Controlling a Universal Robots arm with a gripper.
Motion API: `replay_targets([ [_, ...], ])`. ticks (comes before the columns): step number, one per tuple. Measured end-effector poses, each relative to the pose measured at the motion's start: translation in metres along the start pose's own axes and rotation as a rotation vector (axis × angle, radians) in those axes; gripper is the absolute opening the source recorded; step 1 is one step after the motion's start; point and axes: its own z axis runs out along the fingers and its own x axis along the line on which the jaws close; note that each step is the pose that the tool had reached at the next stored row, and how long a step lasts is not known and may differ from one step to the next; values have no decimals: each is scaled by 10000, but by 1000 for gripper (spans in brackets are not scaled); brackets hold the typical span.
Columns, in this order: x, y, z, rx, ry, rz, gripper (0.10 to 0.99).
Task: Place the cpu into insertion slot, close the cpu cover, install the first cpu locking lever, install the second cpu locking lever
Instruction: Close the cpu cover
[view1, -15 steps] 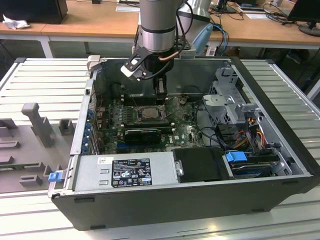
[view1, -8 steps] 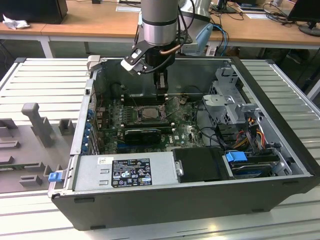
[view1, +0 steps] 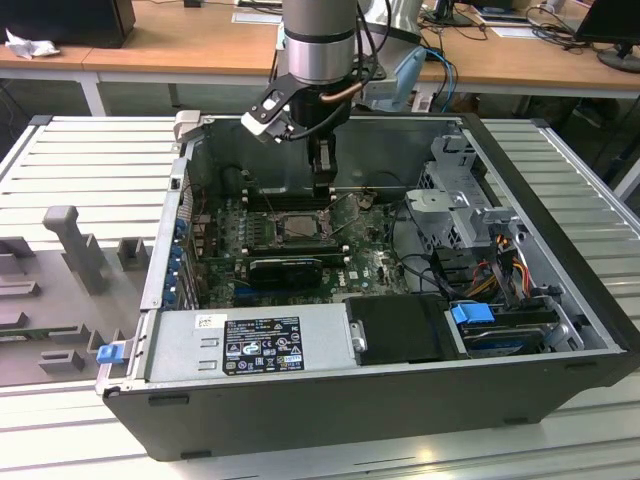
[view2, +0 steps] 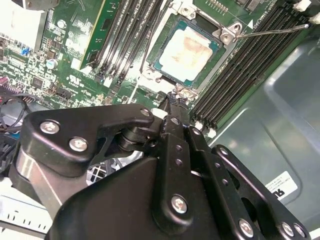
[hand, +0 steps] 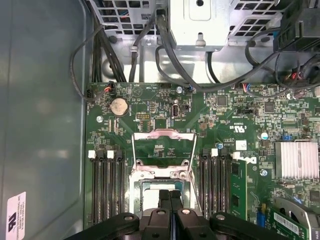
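Gripper (view2: 175, 99) low over an open computer's motherboard (hand: 225, 125).
Fingers (hand: 164, 200) pressed together, holding nothing; cpu (view2: 187, 50) sits in insertion slot (view2: 226, 34), cpu cover (hand: 162, 136) raised.

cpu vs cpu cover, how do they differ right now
The cpu is a solid pale plate; the cpu cover is a silvery frame with a cut-out centre. The cpu lies flat in the insertion slot; the cpu cover is swung open off it. Both are square and metallic.

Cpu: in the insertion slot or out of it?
In. In the second wrist view the cpu lies flat, pale face up, inside the metal rim of the insertion slot.
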Motion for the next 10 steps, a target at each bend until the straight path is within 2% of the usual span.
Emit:
replay_targets([
  [6, -1, 4, -53, 1, 0, 0, 106],
  [10, -2, 9, -59, 16, 16, 1, 106],
])
